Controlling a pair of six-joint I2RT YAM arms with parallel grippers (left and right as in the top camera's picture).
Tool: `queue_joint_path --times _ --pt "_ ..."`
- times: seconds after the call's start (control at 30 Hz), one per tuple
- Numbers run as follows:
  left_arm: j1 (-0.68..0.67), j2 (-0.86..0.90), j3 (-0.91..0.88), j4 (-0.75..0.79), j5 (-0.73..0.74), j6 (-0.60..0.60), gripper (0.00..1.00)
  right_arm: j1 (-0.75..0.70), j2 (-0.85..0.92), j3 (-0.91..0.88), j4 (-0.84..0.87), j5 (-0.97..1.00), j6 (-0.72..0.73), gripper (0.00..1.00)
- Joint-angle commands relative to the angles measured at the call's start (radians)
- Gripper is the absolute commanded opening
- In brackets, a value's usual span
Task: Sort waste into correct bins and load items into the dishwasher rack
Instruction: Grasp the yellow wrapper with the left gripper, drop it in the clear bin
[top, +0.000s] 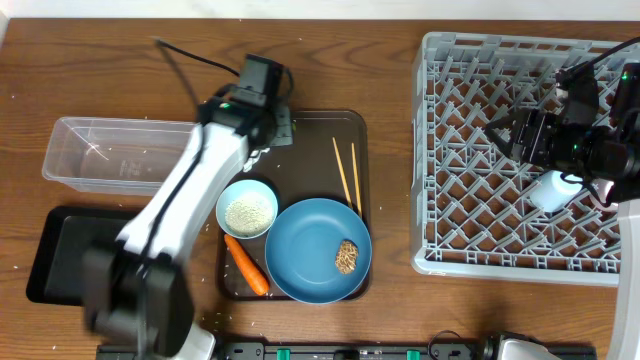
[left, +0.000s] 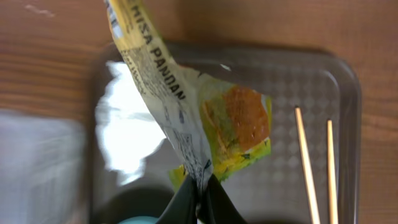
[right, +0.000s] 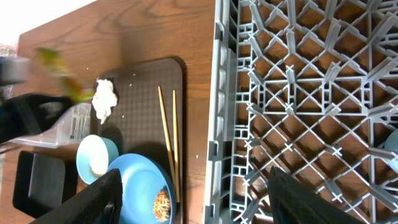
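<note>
overhead: left gripper (top: 272, 122) sat over far-left corner of brown serving tray (top: 300, 128); jaw state can't tell here. on tray: pale blue bowl (top: 247, 208) w/ rice, orange carrot (top: 246, 265), chopsticks (top: 347, 172), and blue plate (top: 318, 250) w/ brown food lump (top: 347, 256) on it. clear tub (top: 110, 150) and black tray (top: 60, 255) lay left of serving tray. right gripper (top: 497, 132) hovered above grey dishwasher rack (top: 470, 200); a white cup (top: 553, 190) in rack.

left wrist: black fingertips (left: 183, 202) pinched shut on lower end of yellow-green snack wrapper (left: 205, 118), held above serving tray; chopsticks lay at right.

right wrist: fingers (right: 99, 199) spread wide, nothing between, over rack edge. crumpled white tissue (right: 104, 99) lay on serving tray near its far-left corner. wrapper was a blur above tissue. bowl, plate, lump and chopsticks were on tray.
</note>
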Motion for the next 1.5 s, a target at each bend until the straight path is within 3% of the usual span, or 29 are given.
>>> queue_joint_path --times 0.0,0.07,0.2,0.33,0.5,0.53,0.57,0.6,0.83,1.03,1.47 --pt "0.036 -0.087 0.020 -0.070 -0.211 -0.068 0.06 0.010 0.002 -0.008 0.010 0.000 -0.013 0.68" --pt "0.083 -0.108 0.020 -0.141 -0.267 -0.183 0.06 0.010 0.002 -0.008 0.015 0.000 -0.013 0.68" --pt "0.208 -0.090 0.009 -0.220 -0.224 -0.364 0.06 0.010 0.002 -0.008 0.021 0.000 -0.013 0.68" --pt "0.311 -0.051 -0.016 -0.221 -0.172 -0.460 0.06 0.010 0.002 -0.008 0.023 0.000 -0.010 0.68" --pt "0.381 -0.002 -0.016 -0.218 -0.103 -0.494 0.07 0.010 0.002 -0.008 0.023 0.000 -0.010 0.68" --pt "0.386 0.005 -0.016 -0.219 -0.075 -0.494 0.14 0.010 0.002 -0.008 0.023 0.000 -0.010 0.69" --pt "0.386 0.006 -0.016 -0.220 -0.062 -0.492 0.31 0.010 0.002 -0.008 0.024 0.000 -0.010 0.70" --pt "0.383 0.006 -0.016 -0.217 -0.045 -0.473 0.38 0.010 0.002 -0.008 0.024 0.000 -0.010 0.70" --pt "0.271 -0.001 0.003 -0.140 -0.020 -0.150 0.53 0.010 0.002 -0.008 0.025 0.000 -0.010 0.73" --pt "0.111 0.072 -0.004 -0.056 -0.023 0.101 0.54 0.010 0.002 -0.008 0.027 0.000 -0.010 0.73" --pt "0.072 0.338 -0.005 0.115 -0.024 0.177 0.68 0.010 0.002 -0.008 0.024 0.000 -0.010 0.73"
